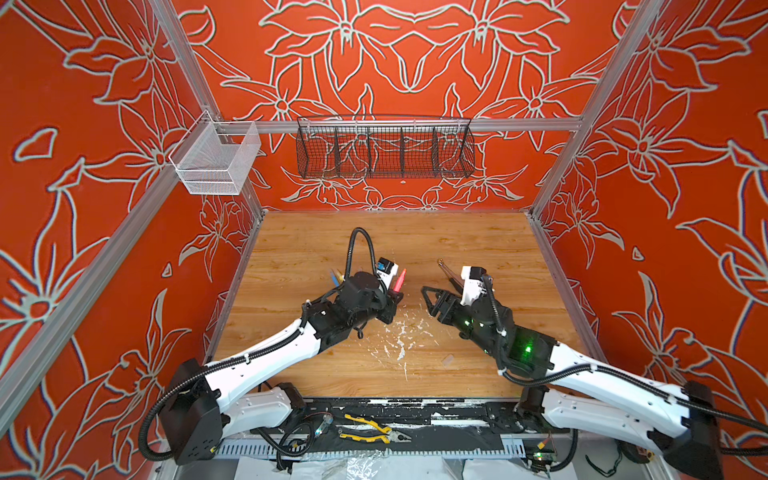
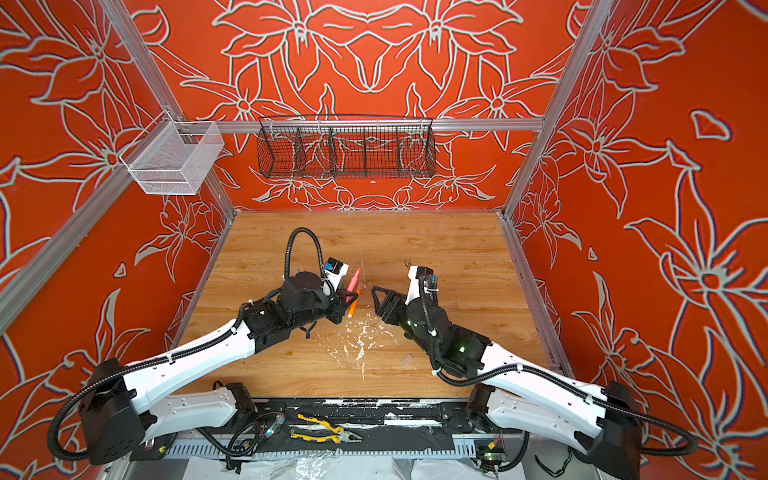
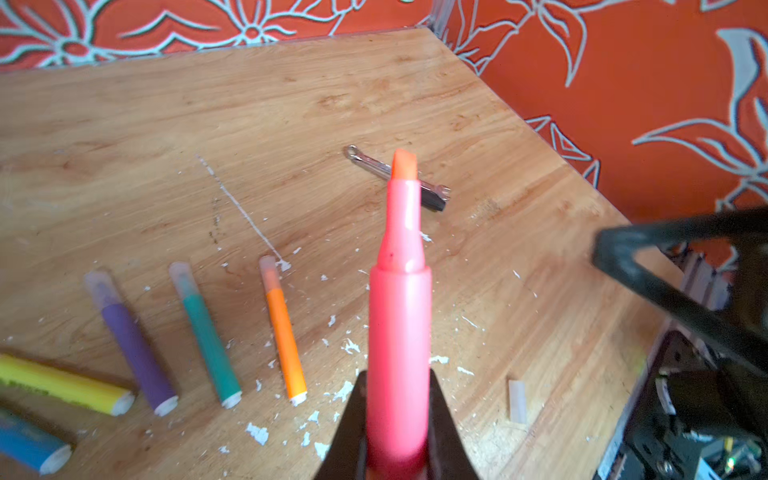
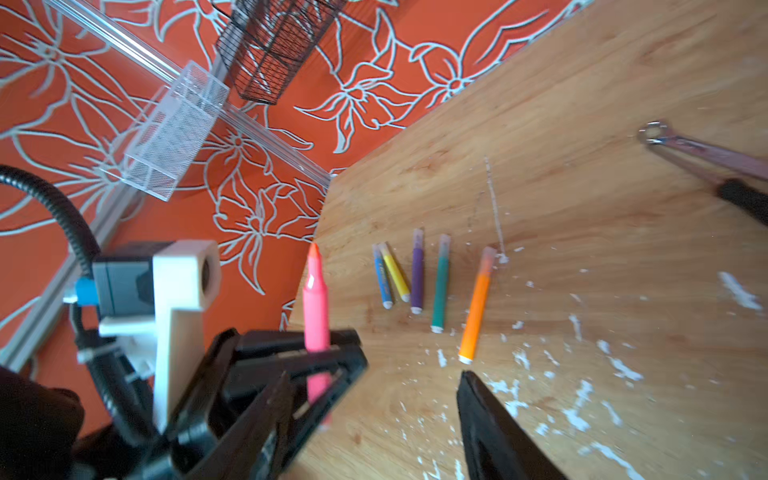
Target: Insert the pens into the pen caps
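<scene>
In both top views the left gripper (image 1: 394, 297) is clamped on the pink pen (image 1: 400, 280), which sticks up and away from the arm over the middle of the wooden table (image 1: 374, 237). The right gripper (image 1: 428, 301) faces it from just beside, its jaws apart and empty. A loose clear cap (image 1: 448, 359) lies on the table nearer the front, by the right arm. In a top view the orange pen (image 2: 353, 308) shows below the left gripper, near the white paint flecks (image 2: 359, 338). Yellow-handled pliers (image 1: 374, 430) lie on the front ledge, off the table.

The left wrist view shows the pink pen (image 3: 399, 332) pinched between the two black jaws, its chisel tip bare. On the table behind it the orange pen (image 3: 282, 328), green pen (image 3: 205, 332) and purple pen (image 3: 129, 345) lie side by side, each with a translucent cap on. The yellow pen (image 3: 62, 384) and blue pen (image 3: 29, 444) lie next to them, their tips out of frame. The clear cap (image 3: 517, 401) lies alone on the other side of the pink pen. A dark-handled metal tool (image 3: 434, 199) lies farther back.

In the right wrist view the right gripper's fingers (image 4: 490, 424) stand wide, with only bare table between them. The pink pen (image 4: 316, 299) rises from the left gripper close by. The row of five capped pens lies beyond.
</scene>
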